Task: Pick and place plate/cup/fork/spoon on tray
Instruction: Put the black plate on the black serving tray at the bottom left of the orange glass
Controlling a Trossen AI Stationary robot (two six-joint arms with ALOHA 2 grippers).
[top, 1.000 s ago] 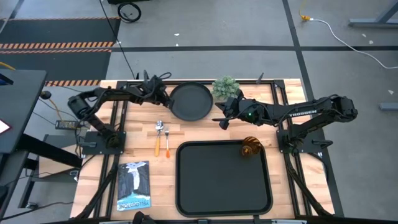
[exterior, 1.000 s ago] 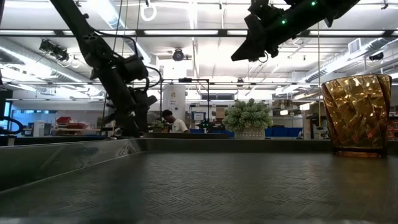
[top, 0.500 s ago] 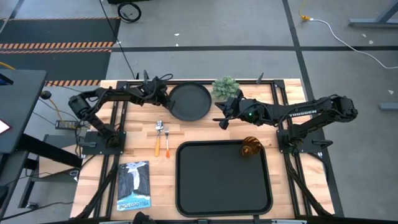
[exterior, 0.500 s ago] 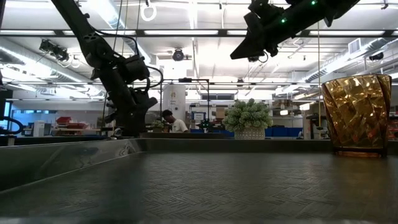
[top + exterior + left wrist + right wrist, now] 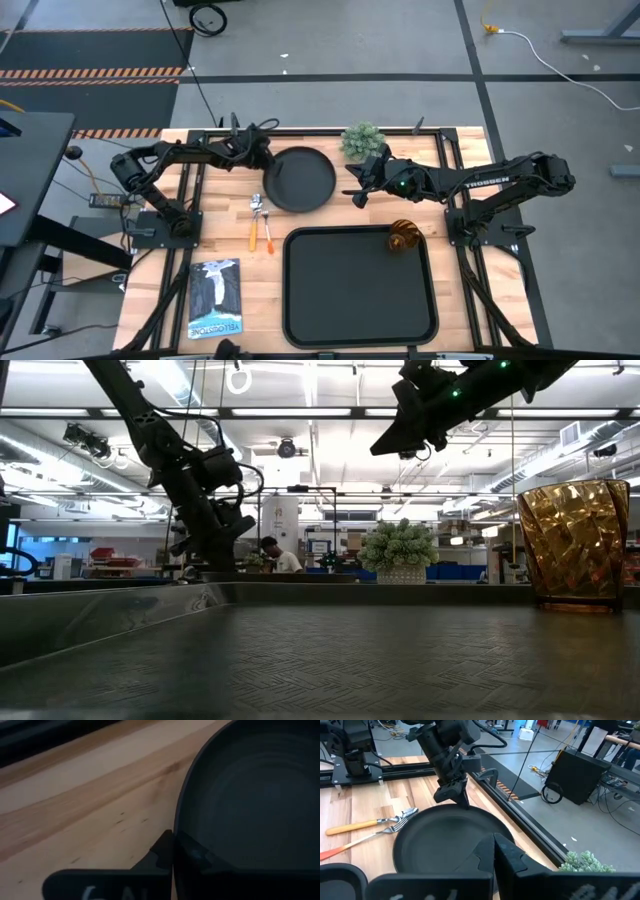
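The round black plate [image 5: 300, 180] lies on the wooden table, far of the tray [image 5: 360, 300]. My left gripper [image 5: 263, 156] is shut on the plate's far-left rim and also shows in the right wrist view [image 5: 456, 796]. The fork [image 5: 268, 228] and spoon [image 5: 254, 222] lie side by side on the wood, left of the tray, with their metal ends by the plate. The amber cup [image 5: 404, 236] stands upright in the tray's far right corner. My right gripper [image 5: 358, 192] hovers shut, right of the plate, holding nothing. My left gripper pinches the plate's raised rim [image 5: 176, 827] at the far-left side, one finger [image 5: 161, 851] outside the rim and one [image 5: 194, 854] inside. The fingers slant down from the table's far left. Whether the plate is clear of the table, I cannot tell.
A small potted plant [image 5: 362, 140] stands at the far edge, just right of the plate. A book [image 5: 215, 297] lies at the near left. Most of the tray's floor [image 5: 350, 300] is bare.
My left gripper has shut on the plate's rim. The plate now lies a little nearer the table's near edge and closer to the fork and spoon than before.
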